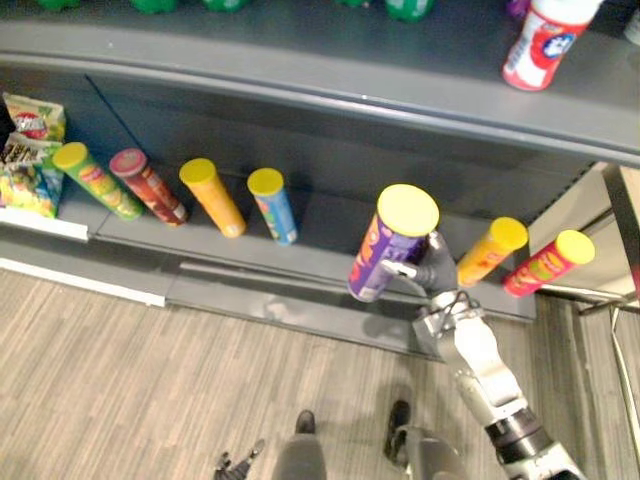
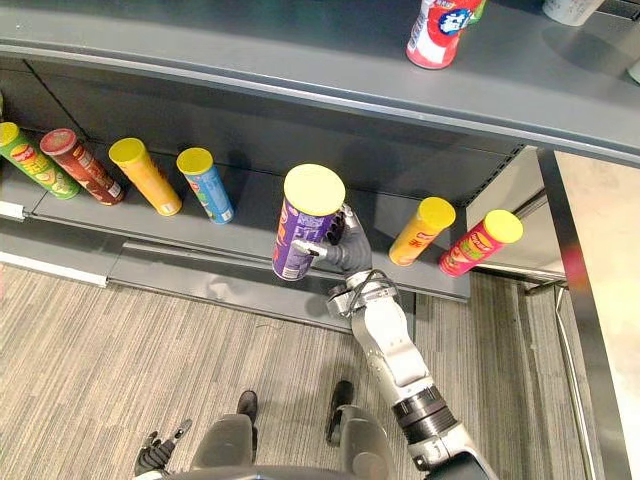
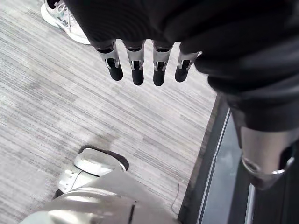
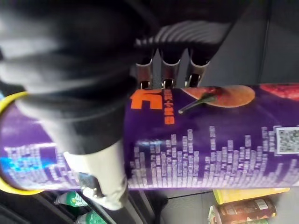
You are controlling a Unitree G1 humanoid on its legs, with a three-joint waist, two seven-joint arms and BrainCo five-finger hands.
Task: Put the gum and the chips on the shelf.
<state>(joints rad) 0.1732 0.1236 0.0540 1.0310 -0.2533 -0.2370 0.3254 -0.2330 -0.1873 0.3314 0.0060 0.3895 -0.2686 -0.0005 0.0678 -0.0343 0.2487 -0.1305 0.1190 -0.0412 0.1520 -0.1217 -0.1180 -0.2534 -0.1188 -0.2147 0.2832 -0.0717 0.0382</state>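
A purple chips can [image 1: 385, 255] with a yellow lid is held upright in front of the lower shelf [image 1: 330, 225], in the gap between a blue can and an orange can. My right hand [image 1: 437, 268] is shut on its side. In the right wrist view the fingers [image 4: 163, 70] and thumb wrap round the purple can [image 4: 210, 140]. My left hand [image 2: 155, 455] hangs low over the floor, its fingers [image 3: 138, 70] straight and holding nothing. A red and white canister [image 1: 540, 40] stands on the upper shelf [image 1: 300, 60].
Along the lower shelf stand a green can [image 1: 95, 180], a red-brown can [image 1: 148, 186], an orange can [image 1: 212, 197], a blue can [image 1: 273, 206], another orange can [image 1: 492, 250] and a red can [image 1: 548, 262]. Snack bags [image 1: 30, 155] sit far left. A person's shoe [image 3: 60, 21] is on the floor.
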